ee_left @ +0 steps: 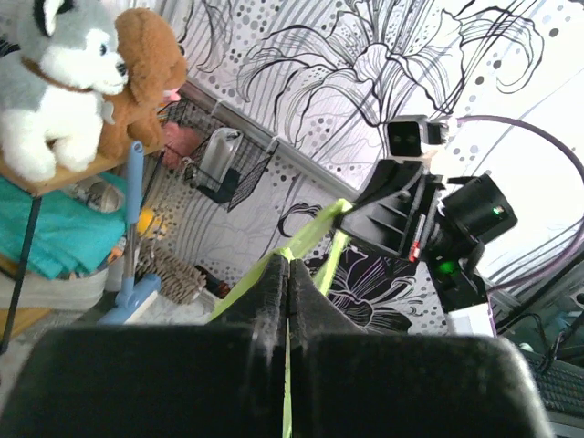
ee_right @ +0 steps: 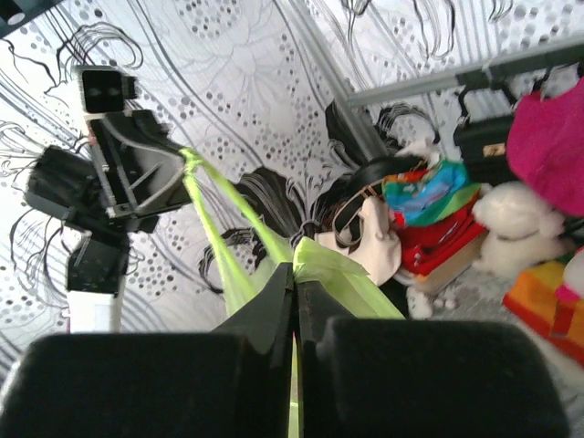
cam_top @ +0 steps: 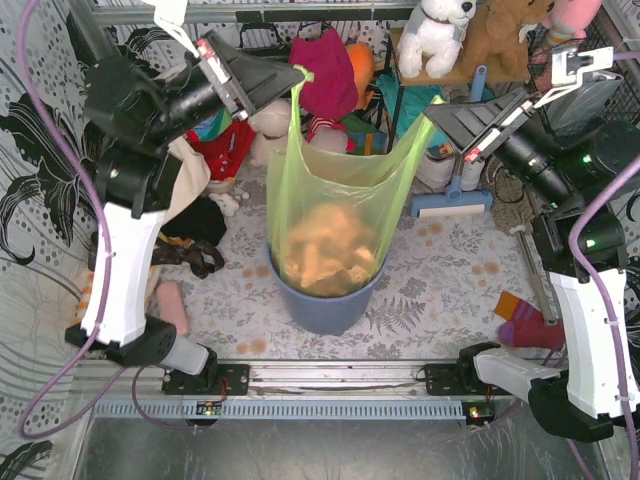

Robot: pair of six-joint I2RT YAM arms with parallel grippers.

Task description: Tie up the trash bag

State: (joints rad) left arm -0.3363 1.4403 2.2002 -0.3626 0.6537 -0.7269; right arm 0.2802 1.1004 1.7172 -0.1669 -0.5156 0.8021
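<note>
Close up, the left tool (ee_left: 288,266) was clenched on one ear of the bag (cam_top: 330,200). The right tool (ee_right: 295,272) was clenched on the other ear. Both held the ears up high and apart, so the thin green plastic was pulled tight. The bag sat in the bin (cam_top: 330,305) on the bench (cam_top: 440,270), with brown paper (cam_top: 325,250) inside. No knot was made yet. The ears were likely lifted so they could be crossed and tied.

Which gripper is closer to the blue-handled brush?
Right. The right gripper pinches one handle of the trash bag close above the brush; the left gripper pinches the other handle, on the bag's far side from the brush.
</note>
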